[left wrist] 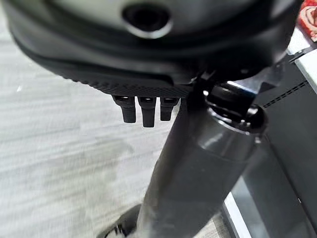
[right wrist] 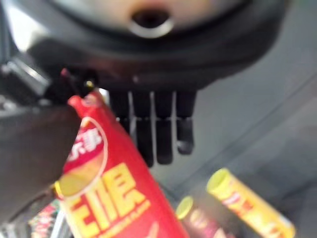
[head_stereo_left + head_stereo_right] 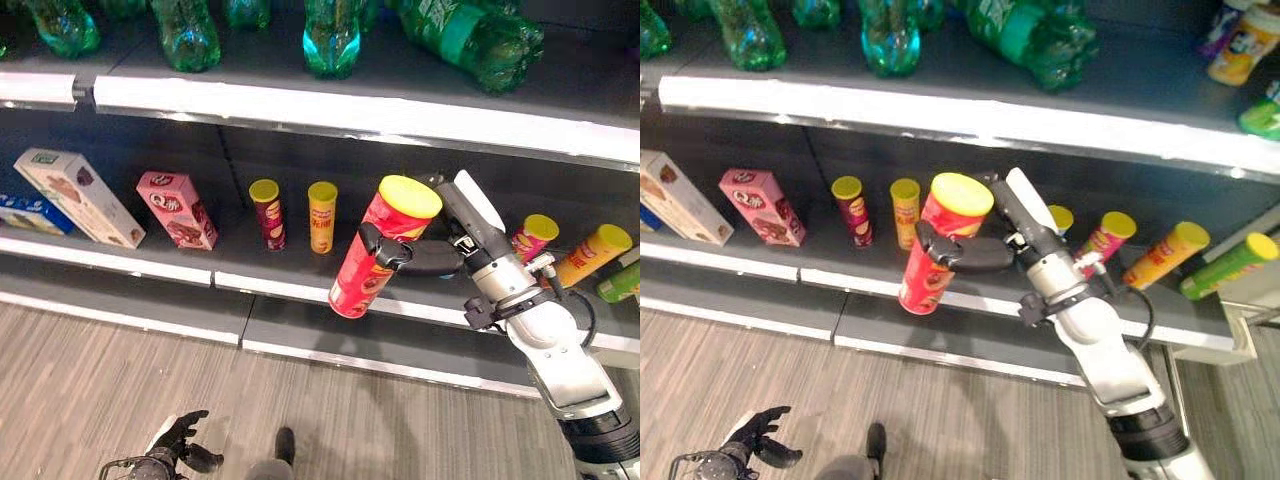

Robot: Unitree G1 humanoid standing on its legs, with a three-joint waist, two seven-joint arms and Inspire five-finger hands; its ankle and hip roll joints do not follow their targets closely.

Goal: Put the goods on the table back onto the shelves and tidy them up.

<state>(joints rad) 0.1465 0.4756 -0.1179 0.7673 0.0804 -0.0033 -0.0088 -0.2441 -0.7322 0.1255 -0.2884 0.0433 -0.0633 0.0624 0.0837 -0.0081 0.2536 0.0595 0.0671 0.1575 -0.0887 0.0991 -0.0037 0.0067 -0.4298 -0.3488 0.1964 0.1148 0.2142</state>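
Right robot hand (image 3: 420, 255) clamps the red crisp tube (image 3: 375, 250) mid-frame: light, stiff, slippery cardboard, best held mid-body.

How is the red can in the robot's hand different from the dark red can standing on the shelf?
The red can is clearly bigger, tilted, and held in the right hand in front of the shelf. The dark red can is slim and stands upright on the shelf, untouched. Both have yellow lids.

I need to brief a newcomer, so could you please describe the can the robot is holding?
On the lower shelf, look right of the two small upright cans. The big red can with a yellow lid hangs tilted in the right robot hand, larger than any neighbour.
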